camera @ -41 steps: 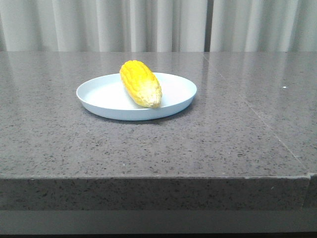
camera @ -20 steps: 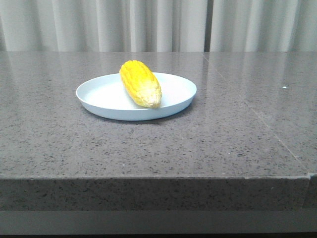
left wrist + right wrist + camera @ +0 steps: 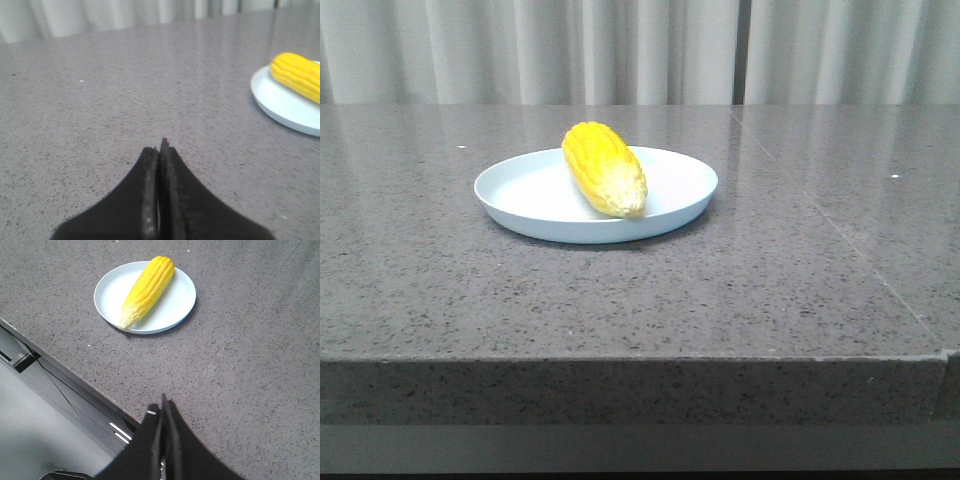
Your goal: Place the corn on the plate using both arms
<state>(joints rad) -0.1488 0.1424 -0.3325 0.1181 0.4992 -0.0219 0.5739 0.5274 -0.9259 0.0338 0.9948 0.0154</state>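
Yellow and easy to find, the corn lies on the plate, which sits on the grey speckled stone worktop. In the front view the cob rests slanted across the plate, its pale whitish tip pointing toward the near rim and its thick yellow end toward the far rim. From the right wrist view the whole cob appears to be inside the rim or resting on it, with the tip reaching the plate's edge; I cannot tell if the tip goes a little over the edge. Nothing holds the corn and nothing touches the plate.

No arm shows in the front view. The left gripper has its jaws pressed together with nothing between them, and it hangs over bare worktop, well apart from the plate, which shows only at the side of its view. The right gripper also has its jaws together and empty; it is high above the front edge of the worktop, with the plate and corn well apart from it.

My judgement is that the main work of the task is done: the corn is placed on the plate and released. What may be left is only for the arms to go to rest. I see no step on the corn itself that is not finished.
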